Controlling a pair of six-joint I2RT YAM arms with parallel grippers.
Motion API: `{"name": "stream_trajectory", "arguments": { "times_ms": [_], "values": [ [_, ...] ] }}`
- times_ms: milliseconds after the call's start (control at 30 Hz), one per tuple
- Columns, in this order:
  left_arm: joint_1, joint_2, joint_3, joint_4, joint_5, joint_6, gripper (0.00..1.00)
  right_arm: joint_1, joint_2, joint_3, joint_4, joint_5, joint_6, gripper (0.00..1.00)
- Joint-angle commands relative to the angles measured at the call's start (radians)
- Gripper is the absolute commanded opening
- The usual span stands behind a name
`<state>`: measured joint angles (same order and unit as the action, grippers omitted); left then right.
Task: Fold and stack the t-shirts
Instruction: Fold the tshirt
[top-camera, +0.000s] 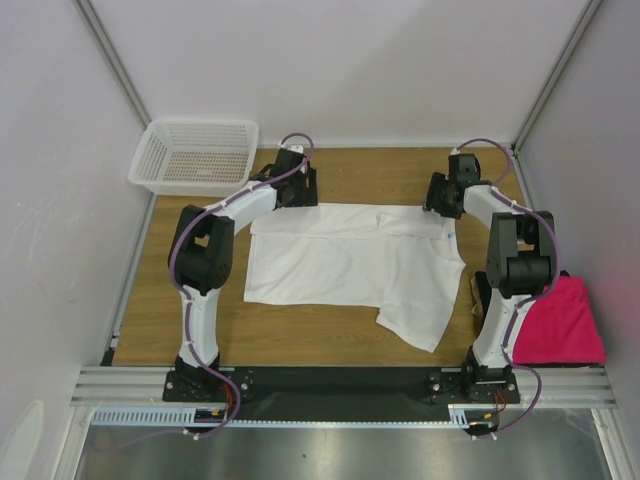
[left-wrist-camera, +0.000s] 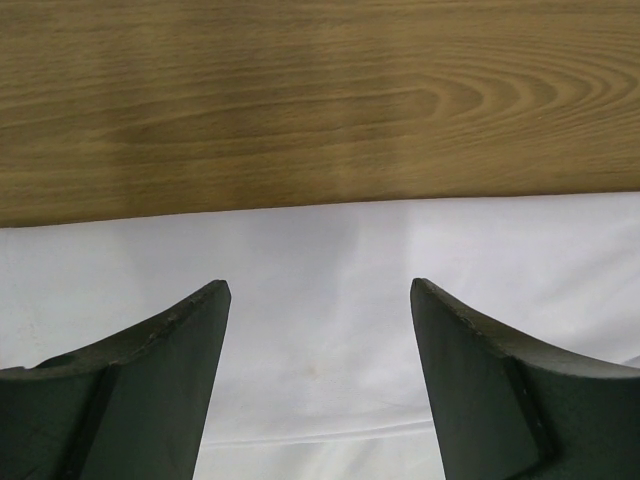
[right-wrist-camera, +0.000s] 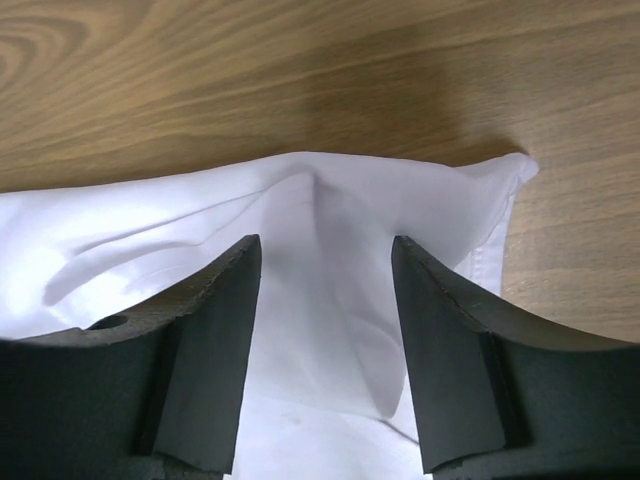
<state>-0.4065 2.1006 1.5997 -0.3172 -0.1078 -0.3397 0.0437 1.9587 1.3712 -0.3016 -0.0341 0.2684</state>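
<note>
Far left, a white mesh basket (top-camera: 200, 123) stands at the back corner of the wooden table (top-camera: 290, 335), close to the cloth's far left corner; just to its right the left arm (top-camera: 200, 260) reaches forward from its base at the near edge, its left gripper (top-camera: 295, 190) hanging over the far left edge of the white t-shirt (top-camera: 350, 265).

The wrist view shows that gripper's jaws spread wide, with flat white cloth beneath them, nothing pinched between, and bare wood beyond the shirt's straight edge.

At centre the white t-shirt lies spread across the middle of the table, mostly flat; one sleeve (top-camera: 415, 320) trails toward the near edge, and a small blue-white tag (top-camera: 449, 237) shows near its far right corner.

There the right arm (top-camera: 515, 260) bends over the table, the right gripper (top-camera: 440, 205) poised at that corner. Its wrist view shows the jaws apart, straddling a raised ridge of white cloth without visibly squeezing it; the shirt's hemmed corner lies just beside the right-hand finger (right-wrist-camera: 450, 340).

Far right, a magenta-pink t-shirt (top-camera: 560, 325) sits bunched at the table's right edge, beside the right arm's base and apart from the white one.
</note>
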Motion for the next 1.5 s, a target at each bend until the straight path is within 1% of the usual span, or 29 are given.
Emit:
{"name": "stream_trajectory", "arguments": {
  "times_ms": [0,133,167,233,267,333,367,433,467,533,633,800,1000,1133,1200,1300,1333,1400,1433,1467],
  "values": [
    [-0.002,-0.001,0.032,-0.003,0.016,0.010,0.79,-0.002,0.031,0.038,-0.028,0.025,-0.020,0.58],
    [-0.002,-0.017,0.008,-0.006,0.002,0.007,0.79,0.004,0.028,0.031,-0.016,-0.016,-0.012,0.52],
    [-0.002,-0.025,0.000,-0.008,-0.001,0.008,0.79,0.007,0.025,0.031,-0.014,-0.020,-0.012,0.45],
    [-0.002,-0.034,-0.015,-0.008,-0.007,0.014,0.79,0.018,0.019,0.026,-0.008,-0.010,-0.014,0.38],
    [-0.002,-0.042,-0.021,-0.008,-0.009,0.016,0.79,0.021,0.016,0.026,-0.008,-0.006,-0.014,0.27],
    [-0.002,-0.045,-0.035,-0.011,-0.013,0.022,0.79,0.025,0.005,0.026,-0.014,0.010,-0.014,0.20],
    [0.000,-0.051,-0.038,-0.013,-0.015,0.021,0.79,0.025,-0.001,0.025,-0.017,0.014,-0.014,0.14],
    [0.000,-0.053,-0.046,-0.013,-0.016,0.019,0.79,0.027,-0.015,0.022,-0.022,0.023,-0.017,0.08],
    [0.001,-0.051,-0.046,-0.014,-0.018,0.016,0.79,0.025,-0.030,0.011,-0.019,0.022,-0.018,0.03],
    [0.003,-0.044,-0.040,-0.022,-0.021,0.004,0.79,0.027,-0.046,0.002,-0.019,0.011,-0.026,0.00],
    [0.005,-0.030,-0.020,-0.036,-0.024,-0.016,0.79,0.028,-0.087,-0.027,-0.019,-0.001,-0.023,0.00],
    [0.005,-0.019,-0.004,-0.039,-0.013,-0.038,0.80,0.028,-0.185,-0.121,0.004,-0.015,-0.015,0.00],
    [0.005,-0.007,-0.007,-0.042,-0.003,-0.059,0.80,0.028,-0.265,-0.219,0.036,-0.105,-0.040,0.00],
    [0.003,-0.013,-0.010,-0.042,-0.004,-0.058,0.80,0.030,-0.305,-0.279,0.012,-0.157,-0.051,0.01],
    [0.005,-0.019,-0.009,-0.040,-0.003,-0.047,0.80,0.028,-0.322,-0.294,-0.028,-0.152,-0.046,0.03],
    [0.005,-0.031,0.003,-0.045,0.008,-0.032,0.80,0.028,-0.359,-0.304,-0.097,-0.116,-0.041,0.21],
    [0.005,-0.036,0.008,-0.045,0.031,-0.025,0.80,0.028,-0.365,-0.304,-0.114,-0.116,-0.049,0.31],
    [0.002,-0.048,0.016,-0.036,0.062,-0.007,0.80,0.028,-0.394,-0.293,-0.151,-0.119,-0.051,0.44],
    [-0.005,-0.063,0.020,-0.023,0.078,-0.001,0.80,0.028,-0.402,-0.285,-0.159,-0.122,-0.043,0.53],
    [-0.008,-0.065,0.026,-0.022,0.126,0.007,0.81,0.025,-0.409,-0.276,-0.168,-0.122,-0.038,0.56]
  ]
}}
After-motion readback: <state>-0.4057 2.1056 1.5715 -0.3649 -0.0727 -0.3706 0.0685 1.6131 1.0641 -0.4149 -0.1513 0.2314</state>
